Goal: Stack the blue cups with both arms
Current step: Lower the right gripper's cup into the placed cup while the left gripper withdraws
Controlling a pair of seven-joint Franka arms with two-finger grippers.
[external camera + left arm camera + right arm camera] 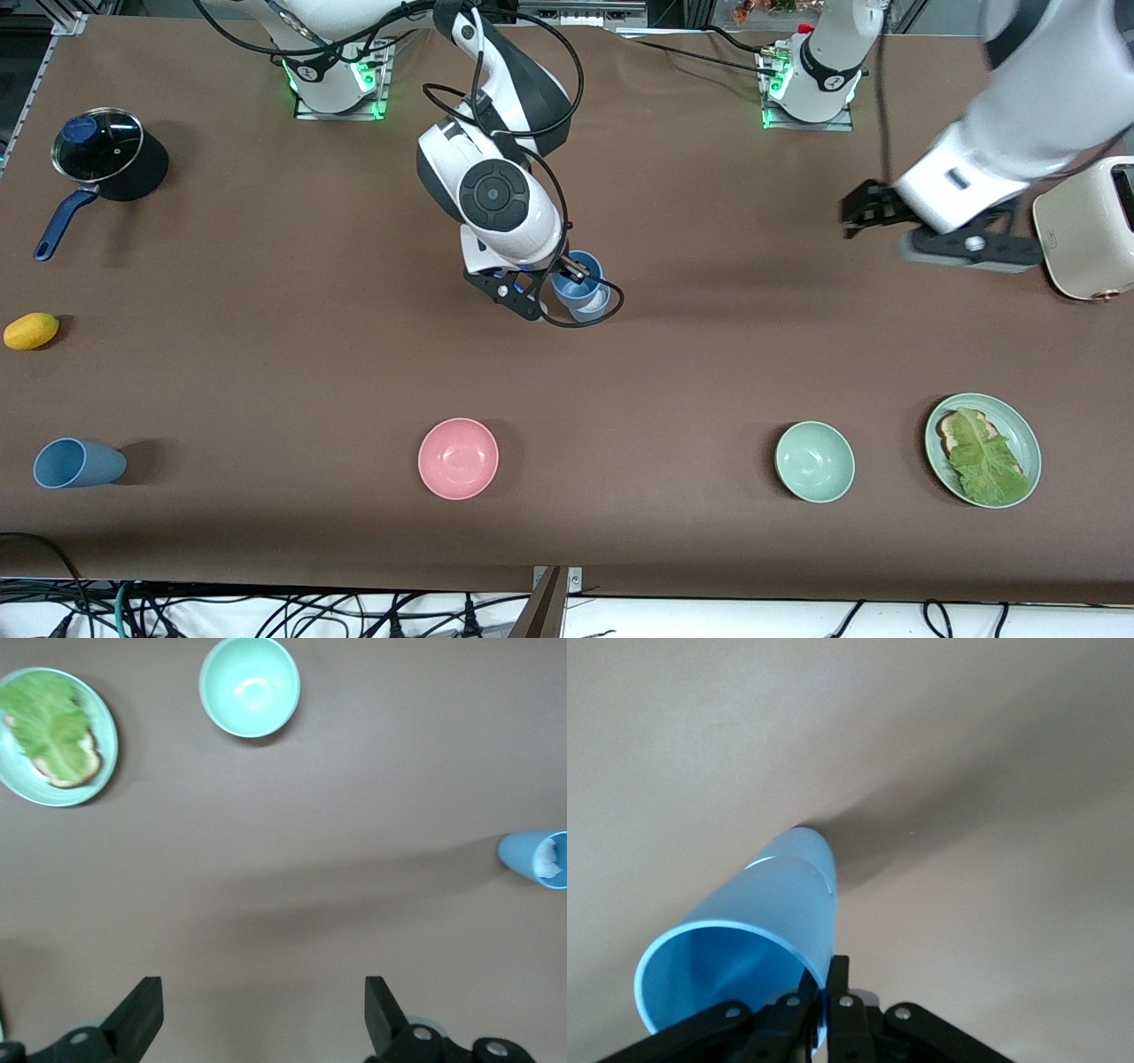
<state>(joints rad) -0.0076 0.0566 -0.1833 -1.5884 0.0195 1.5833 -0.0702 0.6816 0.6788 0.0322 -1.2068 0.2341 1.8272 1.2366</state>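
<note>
From my station I judge the stacking to be still under way. My right claw [567, 282] is clenched on the rim of the brighter blue cup [580, 270], one finger inside the mouth and one outside, as the right wrist view shows, and that cup is still held above the duller blue cup [592, 306] directly beneath the claw, near the middle of the worktop [266, 354]. In the right wrist view the upper cup hides part of the lower one, which stands farther below, so the pair is not one stack yet. What seems left for this arm is to line up and lower its cup into the lower one, then let go. My left claw [873, 213] is released, its fingers spread wide with nothing between them, and it hangs over bare worktop just beside the toaster [1085, 230], well apart from those two cups; this arm is moving. From that claw's own camera only the lower blue cup shows off at the frame's edge, with the green bowl [249, 685] and the plate of lettuce and toast [55, 735] also in its view. A third blue cup [75, 463] lies on its side near the right arm's end of the worktop, well apart from both claws and untouched; if it counts, it is not yet stacked.
</note>
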